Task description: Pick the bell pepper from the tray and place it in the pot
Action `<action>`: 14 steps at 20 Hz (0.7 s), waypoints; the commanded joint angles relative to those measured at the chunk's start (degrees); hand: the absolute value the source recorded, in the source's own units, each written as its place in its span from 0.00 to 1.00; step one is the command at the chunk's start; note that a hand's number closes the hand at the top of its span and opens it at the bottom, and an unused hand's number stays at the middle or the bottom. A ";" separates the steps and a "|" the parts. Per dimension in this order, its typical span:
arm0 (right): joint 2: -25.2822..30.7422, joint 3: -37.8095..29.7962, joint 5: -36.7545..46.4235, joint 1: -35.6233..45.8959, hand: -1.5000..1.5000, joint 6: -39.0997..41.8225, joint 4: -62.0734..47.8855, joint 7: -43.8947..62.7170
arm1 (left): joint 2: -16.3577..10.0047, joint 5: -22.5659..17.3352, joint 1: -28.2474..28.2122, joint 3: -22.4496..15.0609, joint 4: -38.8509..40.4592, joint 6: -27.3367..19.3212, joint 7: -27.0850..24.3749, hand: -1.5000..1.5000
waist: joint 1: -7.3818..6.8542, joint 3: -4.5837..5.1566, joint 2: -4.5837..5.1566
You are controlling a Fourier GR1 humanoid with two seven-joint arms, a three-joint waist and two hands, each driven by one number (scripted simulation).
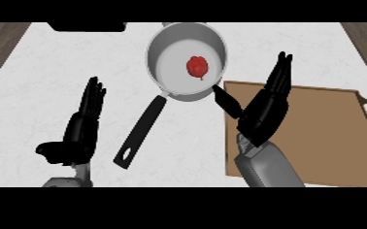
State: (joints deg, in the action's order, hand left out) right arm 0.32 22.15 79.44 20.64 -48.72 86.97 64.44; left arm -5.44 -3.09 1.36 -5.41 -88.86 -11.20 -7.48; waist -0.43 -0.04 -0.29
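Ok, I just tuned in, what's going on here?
The small red bell pepper lies inside the grey metal pot with a long black handle. The robot's right hand is open, holding nothing, above the left edge of the flat brown tray, next to the pot. The left hand rests open at lower left.

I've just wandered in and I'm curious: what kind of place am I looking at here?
Most likely a kitchen counter. A pale worktop holds a long-handled pot with a red bell pepper inside it, and a brown tray lies to the pot's right.
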 commanded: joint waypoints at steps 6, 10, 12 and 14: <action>-0.31 8.90 9.02 -18.32 0.00 -10.70 13.44 10.51 | -0.73 -0.89 -0.69 1.69 -1.13 0.48 -0.06 0.50 | 1.20 0.05 -0.07; -0.31 8.77 12.12 -23.15 0.00 -13.16 15.24 10.21 | -2.05 -1.39 -1.45 2.65 -0.54 1.94 -0.51 0.50 | 0.98 0.05 0.10; -0.31 8.48 15.17 -24.82 0.00 -14.51 16.97 11.75 | 1.72 0.24 -2.83 -0.44 -0.60 -0.33 -1.67 0.50 | 1.19 0.05 0.02; -0.31 7.87 14.90 -29.63 0.00 -15.14 22.86 9.01 | -1.90 -0.81 -2.34 2.08 -3.34 1.00 1.22 0.50 | 1.46 0.02 -0.18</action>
State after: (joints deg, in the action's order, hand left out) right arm 0.16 29.56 91.67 -3.44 -58.30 103.06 65.80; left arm -5.44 -3.23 -0.42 -4.74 -90.06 -10.91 -7.82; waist 0.73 0.00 -0.30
